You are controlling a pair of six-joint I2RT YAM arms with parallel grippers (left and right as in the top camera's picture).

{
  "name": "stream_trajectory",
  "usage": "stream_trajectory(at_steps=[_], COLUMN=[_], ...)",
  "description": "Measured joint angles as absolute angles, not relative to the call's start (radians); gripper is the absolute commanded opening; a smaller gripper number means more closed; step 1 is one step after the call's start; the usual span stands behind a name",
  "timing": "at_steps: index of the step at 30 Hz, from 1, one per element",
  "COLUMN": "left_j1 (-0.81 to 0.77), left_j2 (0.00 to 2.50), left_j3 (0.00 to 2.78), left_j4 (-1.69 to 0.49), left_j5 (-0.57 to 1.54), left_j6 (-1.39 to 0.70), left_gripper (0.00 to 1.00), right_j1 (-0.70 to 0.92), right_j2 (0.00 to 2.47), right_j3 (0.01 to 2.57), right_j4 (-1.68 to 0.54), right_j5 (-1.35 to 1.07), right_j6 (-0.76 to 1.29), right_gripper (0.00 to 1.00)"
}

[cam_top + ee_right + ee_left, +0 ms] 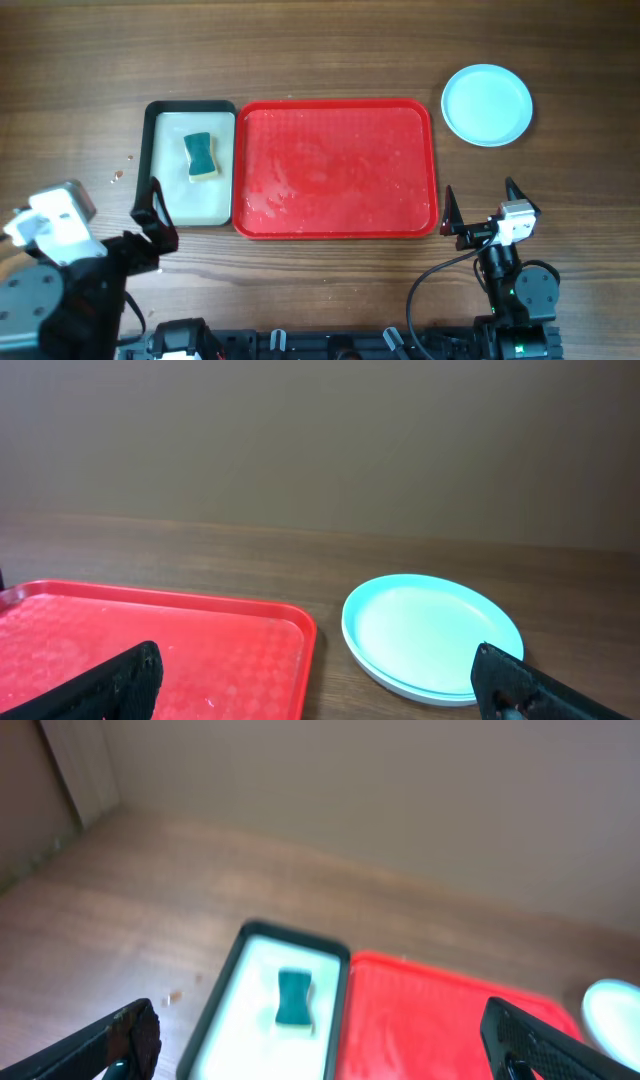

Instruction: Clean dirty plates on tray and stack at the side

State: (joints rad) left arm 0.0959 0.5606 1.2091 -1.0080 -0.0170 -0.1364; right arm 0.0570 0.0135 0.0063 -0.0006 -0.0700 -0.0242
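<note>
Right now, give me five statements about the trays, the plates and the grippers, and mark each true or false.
1. The red tray has no plates on it. True.
2. The green sponge lies on the red tray. False: it lies in the black-rimmed tray beside it.
3. The stack of plates, pale blue on top, sits off the red tray, on the right arm's side. True.
4. The right gripper is shut on a plate. False: it is open and holds nothing.
5. The left gripper is open and empty. True.
</note>
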Motion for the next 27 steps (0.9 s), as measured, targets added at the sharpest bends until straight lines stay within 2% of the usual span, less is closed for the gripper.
stream_trajectory(at_steps=[8,13,27], left_j1=[0.084,0.013,-0.032], left_j2=[0.321,0.186,0.024], left_j3=[0.905,0.777,0.598], left_j4=[-1.01,-0.996,-0.862], left_j5=[0.013,0.036,0.043], left_j6=[-0.137,-0.136,-0.137], left_gripper=[1.0,1.0,1.0], right_j1=[0.057,0.057,0.057], right_j2=[0.014,0.014,0.014], right_j3=[0.006,0.006,0.006], right_j4=[-0.001,-0.001,-0.001], right_j5=[-0.07,-0.07,-0.07], right_j6=[-0.024,-0.024,-0.024], right_gripper=[1.0,1.0,1.0])
